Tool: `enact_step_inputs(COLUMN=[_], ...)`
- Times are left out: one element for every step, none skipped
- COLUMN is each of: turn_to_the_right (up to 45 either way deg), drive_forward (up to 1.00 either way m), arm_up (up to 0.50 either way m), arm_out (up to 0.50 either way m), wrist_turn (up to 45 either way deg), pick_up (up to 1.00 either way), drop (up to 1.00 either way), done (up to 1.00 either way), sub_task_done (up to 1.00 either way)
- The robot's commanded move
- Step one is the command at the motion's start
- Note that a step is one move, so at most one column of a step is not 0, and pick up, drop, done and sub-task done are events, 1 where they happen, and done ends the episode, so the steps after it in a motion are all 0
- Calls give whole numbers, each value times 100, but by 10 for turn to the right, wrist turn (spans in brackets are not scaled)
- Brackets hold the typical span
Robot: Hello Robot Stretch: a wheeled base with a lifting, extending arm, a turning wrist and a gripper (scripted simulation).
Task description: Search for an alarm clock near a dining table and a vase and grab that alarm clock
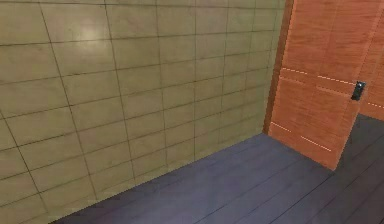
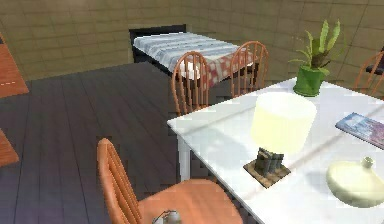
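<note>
Ahead, a wall of tan tiles [image 1: 120, 90] runs along the forward view's left and middle, slightly glossy and square-jointed. Below it dark floor planks [image 1: 230, 180] lie bare and widen toward the lower right. At the right stands an orange-brown wooden door [image 1: 320, 80], its grain running sideways, with a small dark handle [image 1: 357, 91] near the edge.

In the arm side view, the left half is open plank floor [image 2: 80, 120], with a strip of orange wood [image 2: 10, 75] at the left edge. Against the far tiled wall stands a bed [image 2: 185, 48] under a blue-and-white striped cover. At the bottom is a wooden chair [image 2: 120, 185] with a curved, slatted back, tucked close to the near corner of the dining table [image 2: 220, 125], and a small grey thing [image 2: 166, 215] lies on its seat. Two more spindle-backed chairs [image 2: 195, 80] stand along the far left edge.

The tabletop is smooth and white. In its middle is a lamp [image 2: 283, 122] with a pale yellow drum shade and a dark foot on a square mat. A leafy plant in a green pot [image 2: 314, 65] sits at the far edge. A flat book [image 2: 360, 127] lies toward the right edge. A squat, cream, round-bellied vase [image 2: 357, 180] stands by the near right edge.

Which of these, if any, is the alarm clock I cannot tell. How the gripper's fingers stand I cannot tell either.
</note>
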Motion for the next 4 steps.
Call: enact_step_inputs(turn_to_the_right=[0,0,0,0], drive_forward=[0,0,0,0], arm_up=[0,0,0,0], arm_out=[14,0,0,0], wrist_turn=[0,450,450,450], pick_up=[0,0,0,0], drop=[0,0,0,0], done=[0,0,0,0], sub_task_done=[0,0,0,0])
